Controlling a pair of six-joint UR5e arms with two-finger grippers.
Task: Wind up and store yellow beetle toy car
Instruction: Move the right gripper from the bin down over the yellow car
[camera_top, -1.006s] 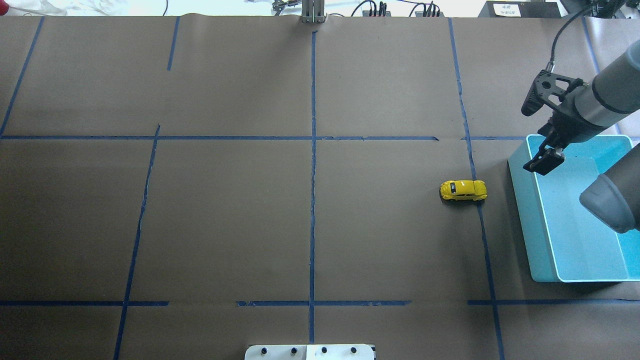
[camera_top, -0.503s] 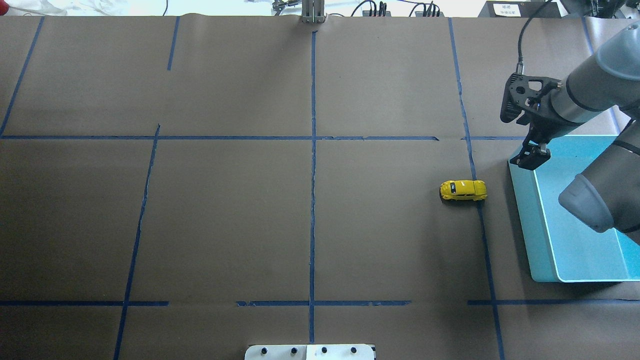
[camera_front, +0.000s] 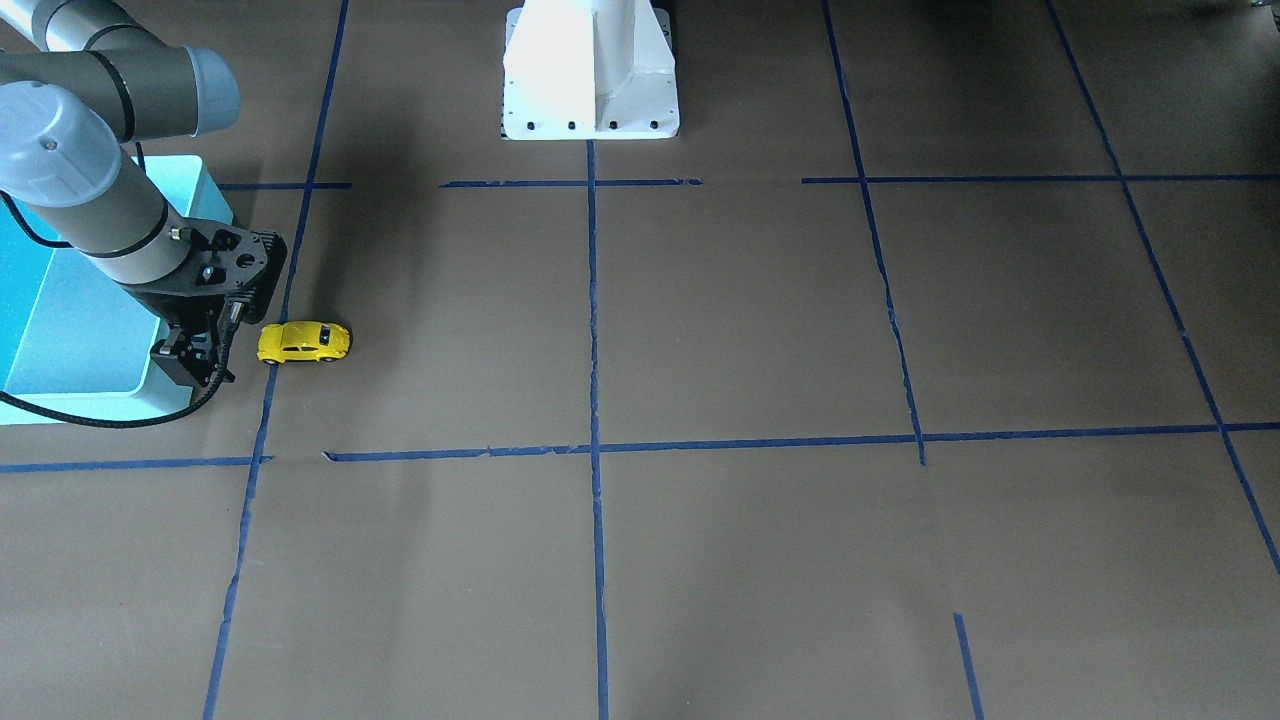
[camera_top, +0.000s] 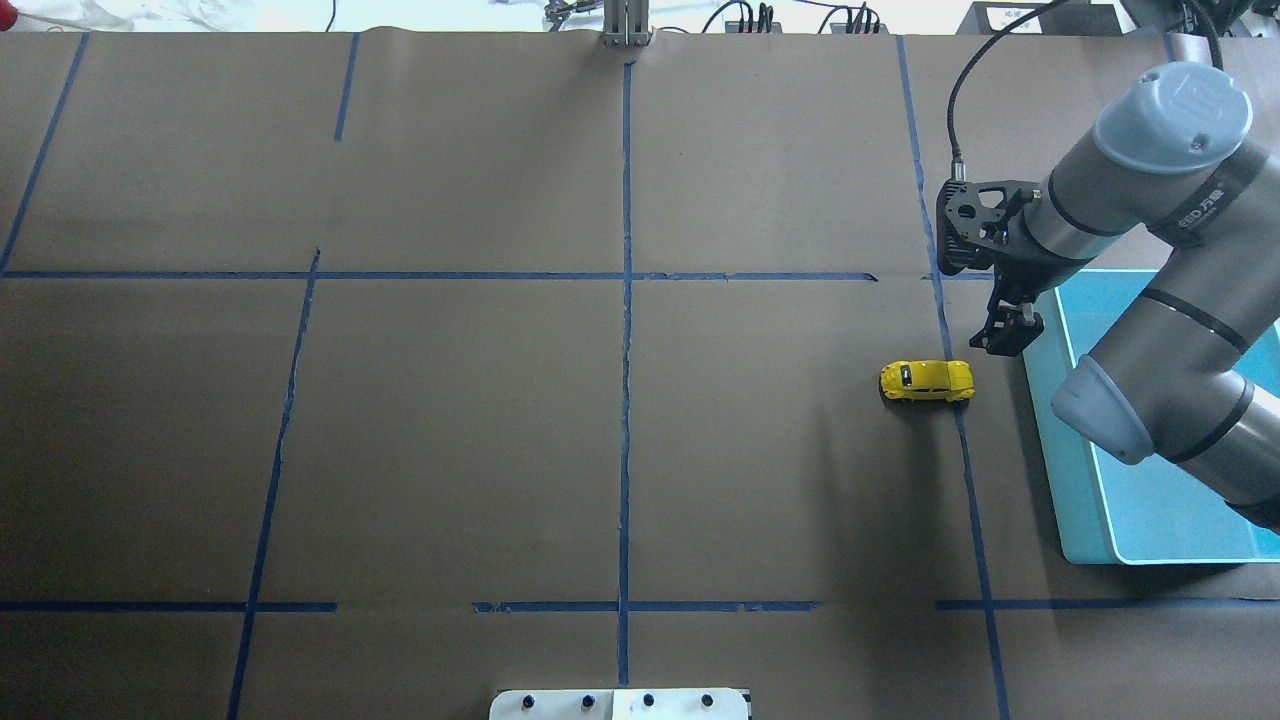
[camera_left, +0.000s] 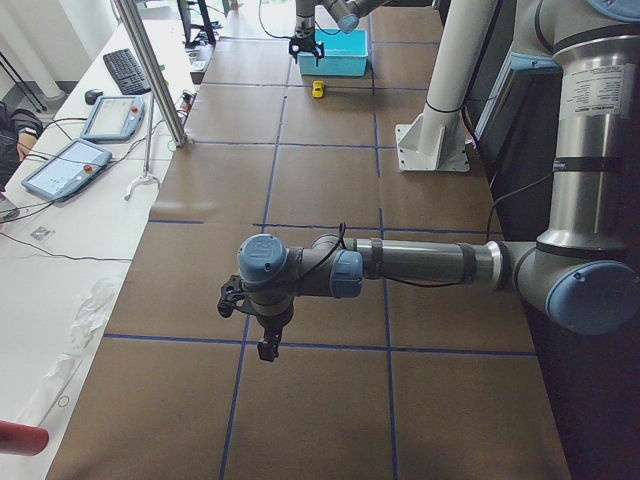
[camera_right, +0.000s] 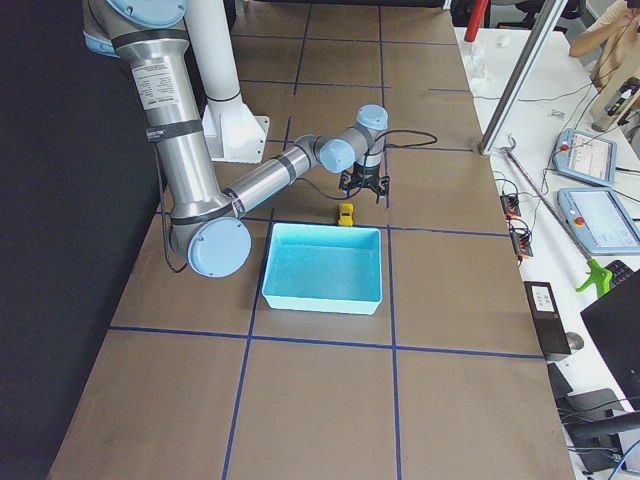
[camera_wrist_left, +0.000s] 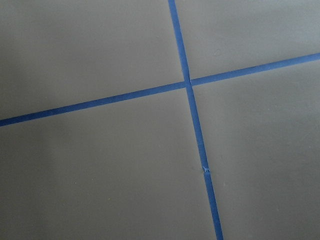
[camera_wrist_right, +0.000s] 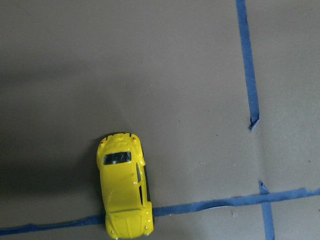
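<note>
My left gripper hangs over bare brown paper at the near end of the table. It shows only from the side, but its jaws stand wide open. Further right, the yellow beetle toy car sits on its wheels, one end lying over a blue tape line. My right gripper hovers near the car without touching it, fingers spread and holding nothing. The turquoise bin stands just beside.
</note>
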